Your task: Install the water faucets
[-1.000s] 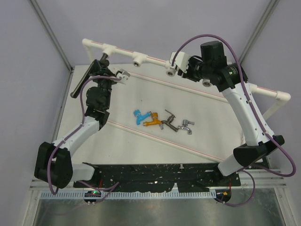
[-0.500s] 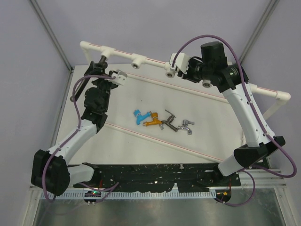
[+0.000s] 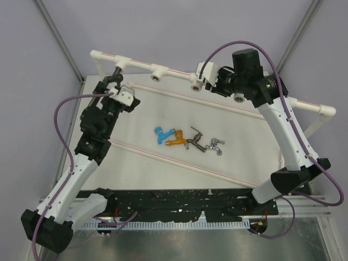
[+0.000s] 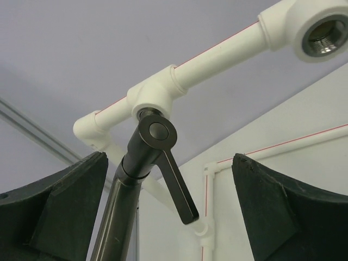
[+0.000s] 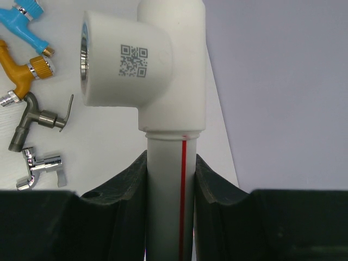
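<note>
The larger dark-grey faucet (image 3: 115, 73) sits in the leftmost tee of the white pipe frame (image 3: 174, 69). In the left wrist view its round head (image 4: 155, 133) is under the tee, lever and long arm hanging down. My left gripper (image 3: 125, 96) stands open just below it, fingers (image 4: 62, 209) wide on both sides and not touching. My right gripper (image 3: 205, 75) is shut on the pipe (image 5: 166, 201) below a QR-marked tee (image 5: 136, 65). The blue (image 3: 159, 134), orange (image 3: 176, 141), dark metal (image 3: 194, 139) and chrome (image 3: 216, 145) faucets lie mid-table.
Open brass-lined sockets show on the frame (image 3: 157, 72), (image 3: 238, 97) and at the top right of the left wrist view (image 4: 324, 33). Thin red-lined pipes cross the white table (image 3: 179, 160). Grey walls close in behind and to both sides.
My left gripper has opened, let go of the dark-grey faucet and drawn back; the left arm has swung leftward. The right gripper keeps its hold on the pipe.
</note>
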